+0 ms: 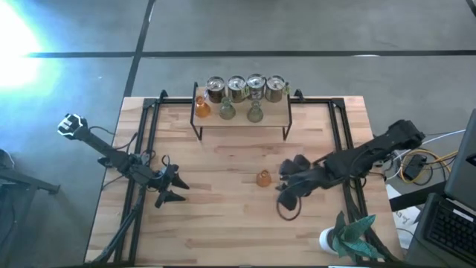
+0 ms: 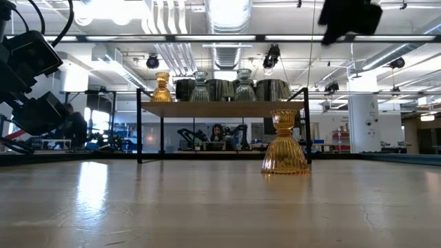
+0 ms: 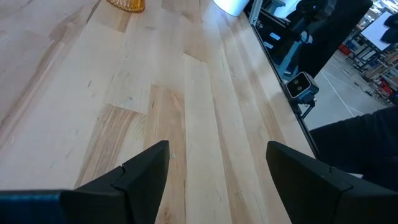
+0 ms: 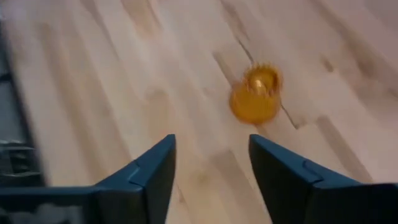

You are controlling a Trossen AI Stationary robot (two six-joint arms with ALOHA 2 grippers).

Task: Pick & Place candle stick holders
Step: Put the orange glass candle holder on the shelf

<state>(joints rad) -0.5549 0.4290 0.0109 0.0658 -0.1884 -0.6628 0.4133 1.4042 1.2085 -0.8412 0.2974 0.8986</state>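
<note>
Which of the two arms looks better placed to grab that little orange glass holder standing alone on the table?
Probably the right. The right gripper hangs open just beside the amber holder, which sits ahead of its fingers in the right wrist view. The left gripper, also open, waits farther off near the table's left side.

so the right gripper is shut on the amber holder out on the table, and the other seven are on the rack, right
Not quite: the right gripper is open and empty, apart from the amber holder, which stands on the table, as the right wrist view shows. The other seven are on the rack.
</note>
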